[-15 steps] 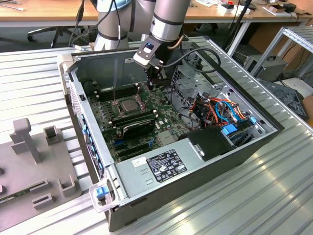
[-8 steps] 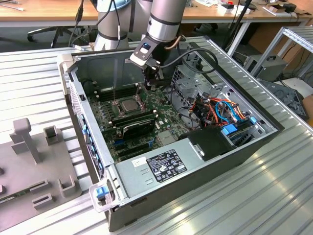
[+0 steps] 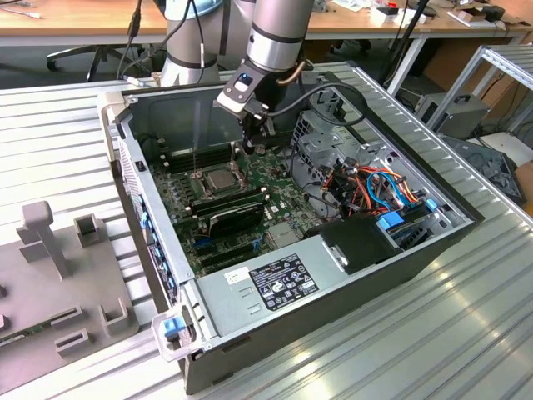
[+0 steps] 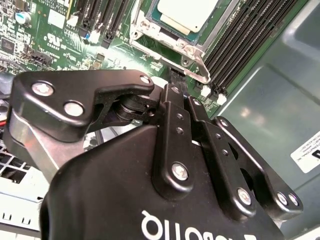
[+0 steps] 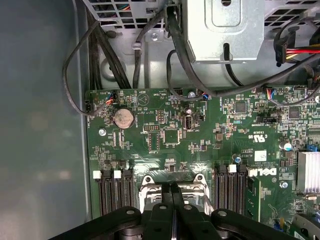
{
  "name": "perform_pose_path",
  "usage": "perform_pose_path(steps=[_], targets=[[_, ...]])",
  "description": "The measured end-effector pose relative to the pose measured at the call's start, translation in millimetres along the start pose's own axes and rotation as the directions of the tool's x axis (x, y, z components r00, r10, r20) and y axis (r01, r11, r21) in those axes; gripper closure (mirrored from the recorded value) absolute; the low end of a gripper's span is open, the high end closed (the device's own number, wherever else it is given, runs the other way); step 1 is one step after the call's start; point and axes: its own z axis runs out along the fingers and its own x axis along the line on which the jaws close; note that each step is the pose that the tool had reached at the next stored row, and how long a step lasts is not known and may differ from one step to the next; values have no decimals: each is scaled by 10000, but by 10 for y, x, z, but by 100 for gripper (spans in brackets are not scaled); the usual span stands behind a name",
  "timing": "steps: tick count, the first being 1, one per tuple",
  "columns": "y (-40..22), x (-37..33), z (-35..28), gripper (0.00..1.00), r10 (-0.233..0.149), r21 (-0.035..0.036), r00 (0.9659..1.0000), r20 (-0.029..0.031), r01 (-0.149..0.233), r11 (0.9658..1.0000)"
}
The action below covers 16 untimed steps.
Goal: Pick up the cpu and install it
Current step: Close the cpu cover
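The cpu (image 3: 221,177), a small square chip with a silver-grey top, lies in the socket on the green motherboard (image 3: 275,179) inside the open computer case. In the second wrist view the cpu (image 4: 186,12) sits within the hinged metal socket frame (image 4: 167,42). My gripper (image 3: 255,140) hangs over the board, just off the socket toward the exterior view's right and above it. Its fingers (image 5: 166,200) are pressed together with nothing between them. In the first wrist view they cover the middle of the socket frame (image 5: 147,184).
Black memory slots (image 5: 112,192) flank the socket. A metal drive cage (image 3: 326,137) and coloured cables (image 3: 379,187) crowd the exterior view's right. The power supply (image 3: 271,283) lies at the case front. A grey fixture (image 3: 58,283) sits outside on the left.
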Motion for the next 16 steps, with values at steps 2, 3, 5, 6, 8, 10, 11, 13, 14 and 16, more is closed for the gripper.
perform_pose_path(steps=[2,3,5,6,8,10,11,13,14,16], targets=[[-23,-1,1,89,-1,-1,10000,0,1,10000],[-32,-1,2,89,-1,-1,10000,-1,1,10000],[-58,-2,3,89,0,-1,10000,0,0,10000],[-66,-2,3,89,0,-1,10000,0,0,10000],[-74,-2,3,89,-1,-1,10000,0,1,10000],[-181,-6,14,89,-1,-2,10000,-2,1,10000],[-245,-8,39,89,-2,0,10000,-1,2,10000],[-289,-9,63,89,-1,0,10000,0,1,10000],[-317,-9,80,89,1,-1,10000,-2,-1,10000],[-392,-12,104,89,-2,-1,10000,0,2,10000]])
